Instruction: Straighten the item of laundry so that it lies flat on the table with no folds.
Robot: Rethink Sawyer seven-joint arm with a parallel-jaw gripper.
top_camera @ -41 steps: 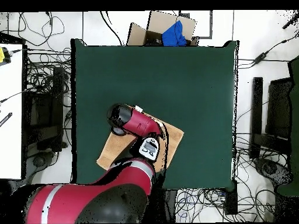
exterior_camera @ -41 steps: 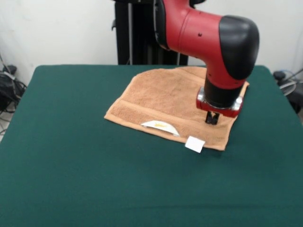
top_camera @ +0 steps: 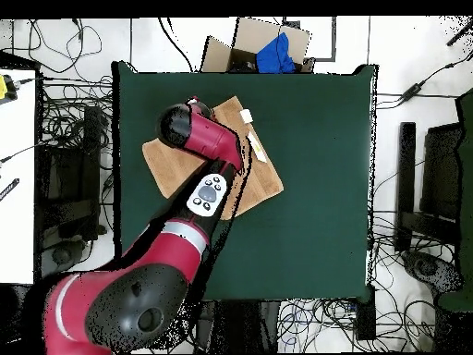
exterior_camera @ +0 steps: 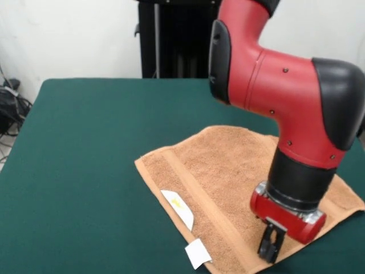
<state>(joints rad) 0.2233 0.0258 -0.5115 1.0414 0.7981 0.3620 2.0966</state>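
Note:
The light orange-brown towel [exterior_camera: 217, 165] lies spread on the dark green table [exterior_camera: 85, 160], right of centre and turned diagonally. A woven band runs along its near left edge. A white label [exterior_camera: 178, 208] lies beside that band, and a small white tag [exterior_camera: 198, 253] sticks out at the near corner. My gripper [exterior_camera: 271, 245] points down onto the towel's near edge, right of the tag, touching or almost touching the cloth. In the overhead view the red arm covers the middle of the towel [top_camera: 263, 180] and hides the gripper.
The black pedestal [exterior_camera: 171, 40] stands behind the table's far edge. In the overhead view a cardboard box [top_camera: 263, 46] holding something blue sits beyond the table, cables lie on the floor, and a white desk [top_camera: 14, 166] stands at the left.

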